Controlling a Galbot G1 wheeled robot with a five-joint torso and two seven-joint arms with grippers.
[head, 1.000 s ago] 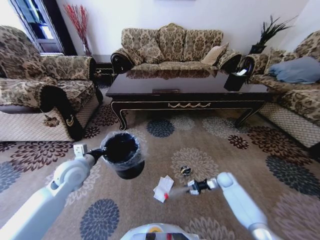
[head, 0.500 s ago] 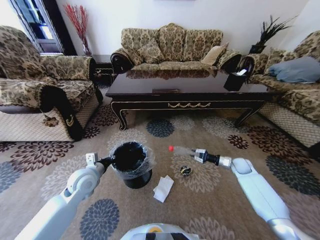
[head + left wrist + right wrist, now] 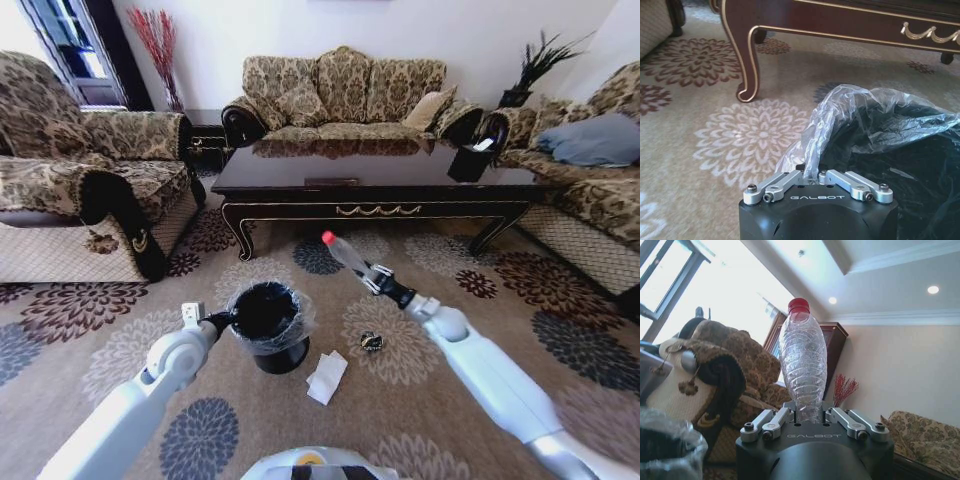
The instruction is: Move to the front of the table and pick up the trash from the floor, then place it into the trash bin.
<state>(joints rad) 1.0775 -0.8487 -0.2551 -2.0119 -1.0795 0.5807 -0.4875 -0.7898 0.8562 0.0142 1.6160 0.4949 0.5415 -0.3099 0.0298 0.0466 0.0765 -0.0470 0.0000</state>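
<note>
The right end effector (image 3: 374, 281) is clamped on a clear plastic bottle (image 3: 346, 256), red cap tilted up, in the air just beside the trash bin (image 3: 267, 327). The left end effector (image 3: 222, 321) pinches the bin's plastic liner (image 3: 850, 120) at its rim. Crumpled white paper (image 3: 326, 377) and a dark wrapper (image 3: 371, 342) lie on the carpet (image 3: 420, 390) near the bin.

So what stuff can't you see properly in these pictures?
- Inside of the trash bin: head view, too dark to tell what is in it.
- Bottle base: right wrist view, hidden behind the right gripper.
- Dark wrapper: head view, too small to identify.
- Left gripper: left wrist view, fingertips buried in the bin's liner.
</note>
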